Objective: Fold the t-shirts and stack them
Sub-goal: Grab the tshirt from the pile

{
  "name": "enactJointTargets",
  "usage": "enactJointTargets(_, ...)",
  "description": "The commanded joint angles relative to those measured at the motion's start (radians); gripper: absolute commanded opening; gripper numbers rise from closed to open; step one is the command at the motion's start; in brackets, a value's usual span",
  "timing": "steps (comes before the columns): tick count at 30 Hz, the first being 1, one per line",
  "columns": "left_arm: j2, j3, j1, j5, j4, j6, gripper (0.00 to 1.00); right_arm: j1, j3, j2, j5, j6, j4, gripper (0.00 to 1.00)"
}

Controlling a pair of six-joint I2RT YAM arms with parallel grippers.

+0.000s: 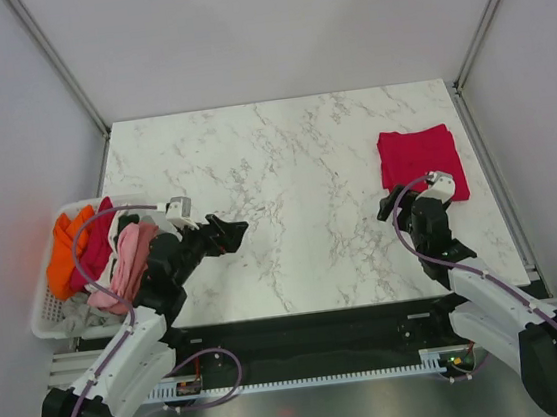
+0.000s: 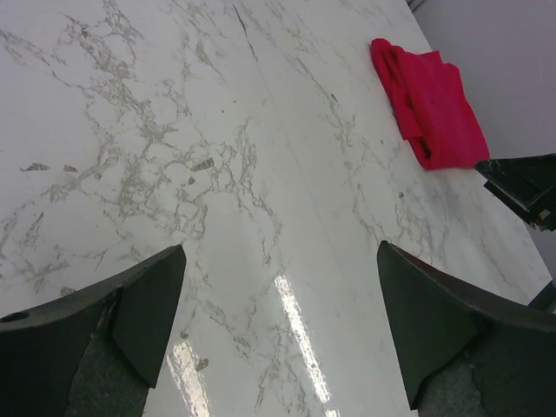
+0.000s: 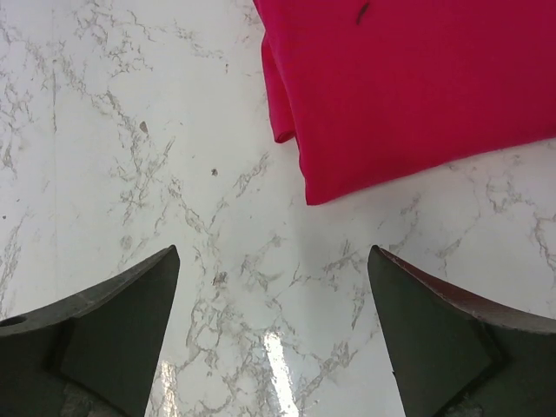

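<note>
One folded crimson t-shirt [image 1: 419,157] lies flat at the right side of the marble table [image 1: 283,158]. It also shows in the left wrist view [image 2: 430,100] and the right wrist view [image 3: 417,87]. My right gripper [image 1: 403,199] is open and empty over bare marble [image 3: 274,252], just short of the shirt's near-left corner and not touching it. My left gripper [image 1: 231,229] is open and empty above bare table [image 2: 280,252] at the left. A red-pink garment [image 1: 96,244] hangs in the basket.
A white basket [image 1: 44,316] stands off the table's left edge, holding orange cloth [image 1: 67,253] and pale pink cloth [image 1: 129,266]. Grey walls with metal posts enclose the table. Part of the right arm [image 2: 521,182] shows in the left wrist view.
</note>
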Motion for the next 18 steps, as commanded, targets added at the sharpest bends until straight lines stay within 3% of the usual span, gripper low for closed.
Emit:
enactJointTargets(1, 0.001, 0.040, -0.004, 0.040, 0.050, 0.044, 0.98, 0.001, 0.038, -0.011, 0.020, -0.010, 0.019, 0.98)
enactJointTargets(6, 0.051, 0.139, -0.027, 0.028, -0.008, -0.056, 0.89, -0.001, 0.037, -0.035, 0.040, -0.001, -0.009, 0.98)
enactJointTargets(9, 0.067, 0.327, -0.045, -0.079, -0.249, -0.093, 0.85, 0.001, 0.031, -0.052, 0.040, 0.005, -0.017, 0.98)
enactJointTargets(10, 0.067, 0.377, -0.045, -0.139, -0.415, -0.105, 0.84, 0.001, 0.023, -0.061, 0.040, 0.010, -0.018, 0.98)
enactJointTargets(14, 0.103, 0.621, -0.021, -0.588, -0.831, -0.172, 0.92, -0.001, 0.009, -0.107, 0.037, 0.025, -0.027, 0.98)
enactJointTargets(18, 0.134, 0.820, 0.137, -0.680, -1.076, -0.194, 0.91, -0.001, 0.005, -0.137, 0.034, 0.028, -0.040, 0.98)
